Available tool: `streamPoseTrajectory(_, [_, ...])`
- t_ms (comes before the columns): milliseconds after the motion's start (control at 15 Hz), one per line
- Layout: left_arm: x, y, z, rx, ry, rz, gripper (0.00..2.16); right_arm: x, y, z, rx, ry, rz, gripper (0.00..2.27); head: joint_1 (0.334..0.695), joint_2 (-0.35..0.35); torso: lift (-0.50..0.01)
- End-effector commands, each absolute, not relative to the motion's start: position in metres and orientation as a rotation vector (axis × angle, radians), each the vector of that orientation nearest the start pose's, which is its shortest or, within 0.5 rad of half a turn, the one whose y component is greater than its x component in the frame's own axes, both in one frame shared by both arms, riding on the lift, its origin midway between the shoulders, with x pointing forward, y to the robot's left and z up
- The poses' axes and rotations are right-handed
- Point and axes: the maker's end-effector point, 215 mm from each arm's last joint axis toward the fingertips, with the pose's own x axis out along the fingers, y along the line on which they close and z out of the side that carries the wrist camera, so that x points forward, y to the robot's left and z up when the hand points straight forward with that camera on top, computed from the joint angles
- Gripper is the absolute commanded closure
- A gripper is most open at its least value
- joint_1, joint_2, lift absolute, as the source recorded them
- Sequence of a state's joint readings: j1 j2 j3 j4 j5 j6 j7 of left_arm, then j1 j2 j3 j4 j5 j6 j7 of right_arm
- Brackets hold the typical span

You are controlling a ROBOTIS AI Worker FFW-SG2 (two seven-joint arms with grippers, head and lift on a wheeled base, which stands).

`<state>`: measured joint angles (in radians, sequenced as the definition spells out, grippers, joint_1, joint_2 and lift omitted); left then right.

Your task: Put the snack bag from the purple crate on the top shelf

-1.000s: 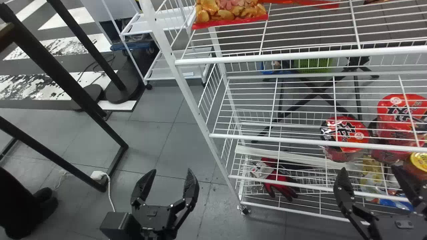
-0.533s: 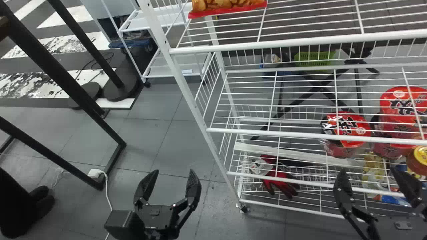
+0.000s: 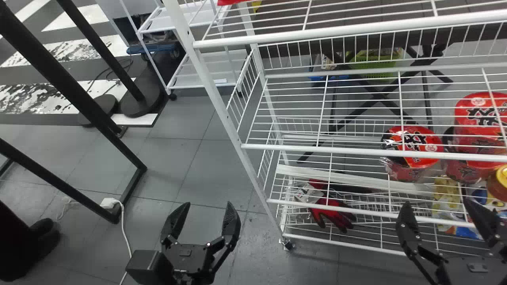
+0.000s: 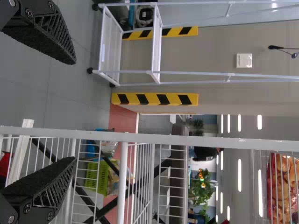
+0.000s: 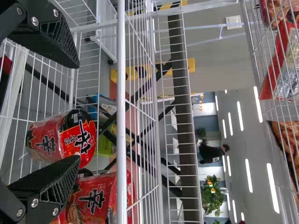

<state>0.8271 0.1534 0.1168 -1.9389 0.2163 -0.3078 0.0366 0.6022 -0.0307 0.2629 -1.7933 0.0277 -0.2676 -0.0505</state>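
My left gripper (image 3: 202, 206) is open with nothing between its fingers, left of the white wire rack (image 3: 324, 149), above the floor. My right gripper (image 3: 437, 201) also stands open and empty, in front of the rack's lower shelves. In the left wrist view the left gripper (image 4: 74, 110) has the rack beside one finger, and a snack bag (image 4: 283, 186) lies on an upper shelf. In the right wrist view are the right gripper (image 5: 78, 112) and red snack bags (image 5: 283, 63) on the upper shelf. A bag's red edge (image 3: 231, 1) shows at the head view's top.
Red noodle packs (image 3: 414, 148) sit on a middle shelf at the right, with red gloves (image 3: 332, 215) on a lower one. A black table frame (image 3: 75, 190) stands at the left. A white cart (image 3: 198, 81) and a green basket (image 3: 376, 61) are behind.
In the head view the rack's upper shelves have shifted upward, and the snack bag there has slid almost out at the top. Both grippers have stayed open; the left one shows slightly farther right.
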Motion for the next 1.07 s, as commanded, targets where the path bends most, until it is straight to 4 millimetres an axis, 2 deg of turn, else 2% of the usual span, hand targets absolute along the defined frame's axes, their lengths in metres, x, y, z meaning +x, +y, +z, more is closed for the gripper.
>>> streamPoseTrajectory(0, [0.3205, 0.3263, -0.4157, -0.005, 0.135, 0.099, 0.07, 0.3699, -0.0958, -0.4293, 0.078, 0.112, 0.197, 0.13, 0.695, 0.350, -0.366])
streamPoseTrajectory(1000, [0.3223, 0.3341, -0.4250, -0.002, 0.155, 0.100, 0.07, 0.3717, -0.0990, -0.4293, 0.076, 0.110, 0.193, 0.13, 0.695, 0.350, -0.426])
